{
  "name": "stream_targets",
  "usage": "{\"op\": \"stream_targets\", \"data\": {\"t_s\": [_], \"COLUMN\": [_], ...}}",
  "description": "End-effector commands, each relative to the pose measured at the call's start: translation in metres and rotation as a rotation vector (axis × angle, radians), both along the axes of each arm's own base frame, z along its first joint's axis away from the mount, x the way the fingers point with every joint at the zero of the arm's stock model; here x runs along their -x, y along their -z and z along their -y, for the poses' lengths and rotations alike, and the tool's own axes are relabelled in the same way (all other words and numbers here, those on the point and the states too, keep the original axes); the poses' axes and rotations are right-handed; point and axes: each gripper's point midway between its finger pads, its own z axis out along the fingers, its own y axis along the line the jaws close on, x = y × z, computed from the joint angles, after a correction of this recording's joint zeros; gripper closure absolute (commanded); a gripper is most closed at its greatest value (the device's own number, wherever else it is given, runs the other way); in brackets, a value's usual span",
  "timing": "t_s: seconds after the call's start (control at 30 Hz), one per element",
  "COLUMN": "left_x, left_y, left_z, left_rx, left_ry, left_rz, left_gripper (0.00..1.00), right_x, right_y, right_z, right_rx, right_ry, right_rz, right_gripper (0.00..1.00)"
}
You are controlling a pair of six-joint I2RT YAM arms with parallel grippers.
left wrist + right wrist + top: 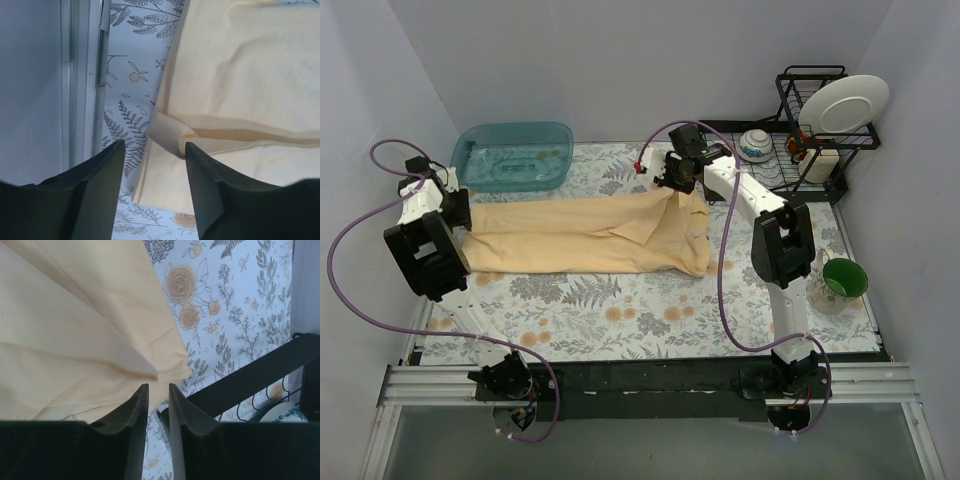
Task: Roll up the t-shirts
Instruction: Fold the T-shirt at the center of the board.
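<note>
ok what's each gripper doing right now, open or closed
left gripper: open, holding nothing, above the shirt edge
right gripper: slightly open, holding nothing, near a fold of the shirt

Top cam: fixed, high behind both arm bases, angled down and forward, far enough to take in the whole bench (650, 320). Left wrist cam: close in, looks past the left jaws at the t-shirt (240, 65) left end and the bench edge. Right wrist cam: close in, past the right jaws at the shirt's right end and the dish rack (250, 375). All three share the shirt.
</note>
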Motion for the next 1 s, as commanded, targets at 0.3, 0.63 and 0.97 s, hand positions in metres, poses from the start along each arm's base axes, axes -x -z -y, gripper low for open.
{"op": "stream_targets", "data": {"t_s": [0.3,0.63,0.97], "left_x": [0.007,0.038,0.027], "left_y": [-0.086,-0.023,-0.078], "left_z": [0.060,0.101,0.293], "left_rx": [0.050,0.167,0.365], "left_ry": [0.103,0.236,0.765], "left_rz": [0.237,0.091,0.123], "left_gripper": [0.42,0.42,0.38], "right_x": [0.094,0.138,0.144], "right_y": [-0.012,-0.008,-0.002], "right_z": [0.050,0.069,0.051], "right_rx": [-0.084,-0.248,-0.333], "right_ry": [0.183,0.252,0.197], "right_rz": [-0.275,-0.548,-0.736], "right_gripper": [0.52,0.47,0.39]}}
